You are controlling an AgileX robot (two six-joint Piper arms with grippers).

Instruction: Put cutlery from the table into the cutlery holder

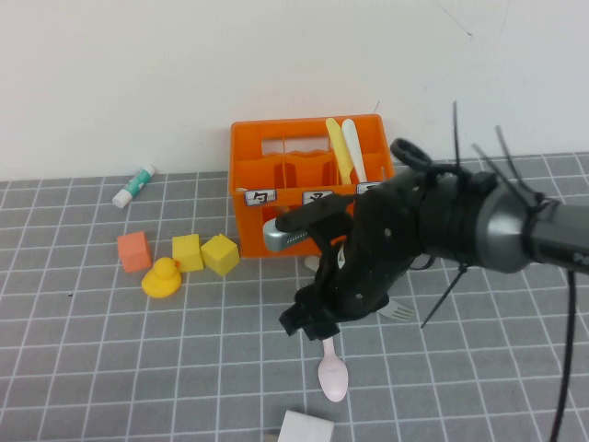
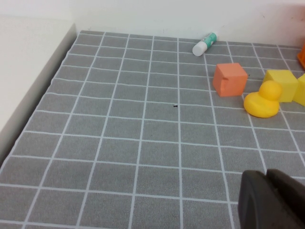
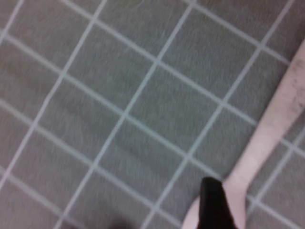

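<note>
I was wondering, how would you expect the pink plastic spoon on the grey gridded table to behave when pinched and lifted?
The pink plastic spoon lies flat on the grey gridded table, so pinching it probably means scraping the surface. Its thin matte handle looks light, likely stiff. Gripped off-centre by the right gripper, it may pivot bowl-down.

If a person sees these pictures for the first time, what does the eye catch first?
First, the bright orange cutlery holder at the back, with a yellow knife and a white knife standing in it. Then the black right gripper, low over the pink spoon in front.
</note>
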